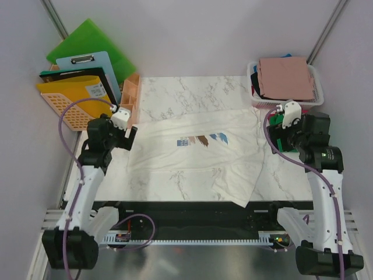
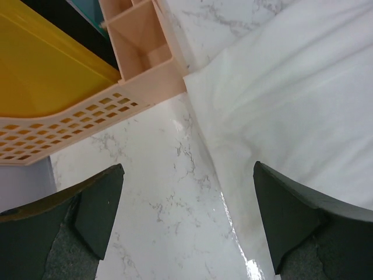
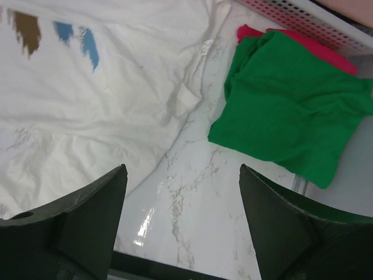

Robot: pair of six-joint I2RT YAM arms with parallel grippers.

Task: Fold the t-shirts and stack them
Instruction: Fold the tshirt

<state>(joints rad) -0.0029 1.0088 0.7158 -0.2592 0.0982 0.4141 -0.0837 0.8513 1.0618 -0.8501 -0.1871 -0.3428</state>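
Note:
A cream-white t-shirt (image 1: pixel 198 149) with a blue-and-brown chest print lies spread across the marble table, one part hanging toward the front edge. It also shows in the left wrist view (image 2: pixel 291 99) and the right wrist view (image 3: pixel 87 93). My left gripper (image 1: pixel 131 137) is open and empty at the shirt's left edge. My right gripper (image 1: pixel 275 135) is open and empty at the shirt's right edge. A folded green t-shirt (image 3: pixel 291 105) lies on a red one (image 3: pixel 315 49) beside the basket. A dusty-pink t-shirt (image 1: pixel 285 77) tops the basket.
A white mesh basket (image 1: pixel 317 96) stands at the back right with dark and blue cloth inside. At the back left are a peach-pink basket with a yellow folder (image 1: pixel 73 105), a pink organizer (image 1: pixel 131 93), clipboards and green boards (image 1: pixel 87 38). Bare marble (image 1: pixel 186 87) lies behind the shirt.

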